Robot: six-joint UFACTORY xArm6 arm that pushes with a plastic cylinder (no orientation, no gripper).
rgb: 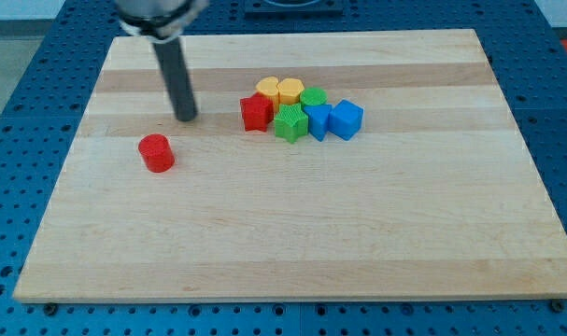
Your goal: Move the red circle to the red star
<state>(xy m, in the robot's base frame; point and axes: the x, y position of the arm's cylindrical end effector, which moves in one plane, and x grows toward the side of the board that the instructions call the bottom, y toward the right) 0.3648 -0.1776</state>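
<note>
The red circle (156, 152) lies alone on the wooden board toward the view's left. The red star (256, 112) sits at the left end of a tight cluster of blocks near the board's middle top. My tip (186, 117) rests on the board above and to the right of the red circle, apart from it, and to the left of the red star. The dark rod rises from the tip to the view's top.
The cluster also holds two yellow blocks (280, 91), a green block (313, 98), a green star-like block (290, 123), and two blue blocks (318, 120) (347, 119). The board's (283, 233) edges border a blue perforated table.
</note>
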